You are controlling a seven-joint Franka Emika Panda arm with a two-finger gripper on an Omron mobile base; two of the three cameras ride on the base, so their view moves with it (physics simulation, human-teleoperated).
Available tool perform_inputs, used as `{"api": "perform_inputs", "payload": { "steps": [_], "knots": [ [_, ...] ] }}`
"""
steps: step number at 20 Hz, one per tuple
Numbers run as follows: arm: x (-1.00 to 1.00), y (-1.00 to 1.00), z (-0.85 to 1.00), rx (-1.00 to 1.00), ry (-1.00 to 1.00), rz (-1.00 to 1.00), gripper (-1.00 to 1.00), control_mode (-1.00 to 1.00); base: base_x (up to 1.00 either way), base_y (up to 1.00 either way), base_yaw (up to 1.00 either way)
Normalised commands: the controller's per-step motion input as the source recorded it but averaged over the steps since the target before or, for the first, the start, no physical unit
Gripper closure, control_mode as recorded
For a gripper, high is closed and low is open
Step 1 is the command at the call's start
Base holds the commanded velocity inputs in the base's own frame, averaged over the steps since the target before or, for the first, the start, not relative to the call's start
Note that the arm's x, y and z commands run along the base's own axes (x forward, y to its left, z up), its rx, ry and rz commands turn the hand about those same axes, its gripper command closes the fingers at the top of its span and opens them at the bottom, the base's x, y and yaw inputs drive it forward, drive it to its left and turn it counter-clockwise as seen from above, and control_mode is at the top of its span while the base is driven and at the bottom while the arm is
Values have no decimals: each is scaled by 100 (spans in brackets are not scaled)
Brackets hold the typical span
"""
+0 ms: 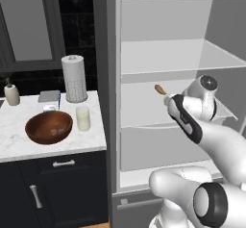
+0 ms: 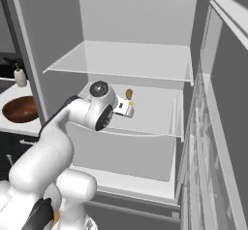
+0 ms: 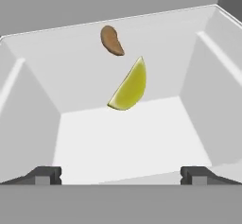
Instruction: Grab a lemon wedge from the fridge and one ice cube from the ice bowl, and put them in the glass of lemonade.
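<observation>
Sitting on the marble counter (image 1: 14,145) at left are the ice bowl (image 1: 48,127) and the glass of lemonade (image 1: 83,118) just beside it; nothing carries readable writing. Rightward, the fridge (image 1: 111,102) stands open, the gripper (image 3: 121,175) spread wide and empty inside its middle shelf. The lemon wedge (image 3: 129,87) lies ahead beside a brown piece (image 3: 111,40); the arm partly hides the wedge from the base cameras.

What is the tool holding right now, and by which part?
Nothing. The tool is open inside the fridge, its fingertips apart, and the lemon wedge lies ahead of them, untouched.
</observation>
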Motion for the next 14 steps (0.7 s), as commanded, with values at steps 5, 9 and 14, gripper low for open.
{"api": "perform_inputs", "payload": {
  "steps": [5,9,14],
  "knots": [
    [44,0,-3,0,0,0,-100,-100,0,0,0],
    [47,0,0,0,4,0,-100,-100,0,0,0],
    [29,0,0,0,5,0,-100,-100,0,0,0]
  ]
}}
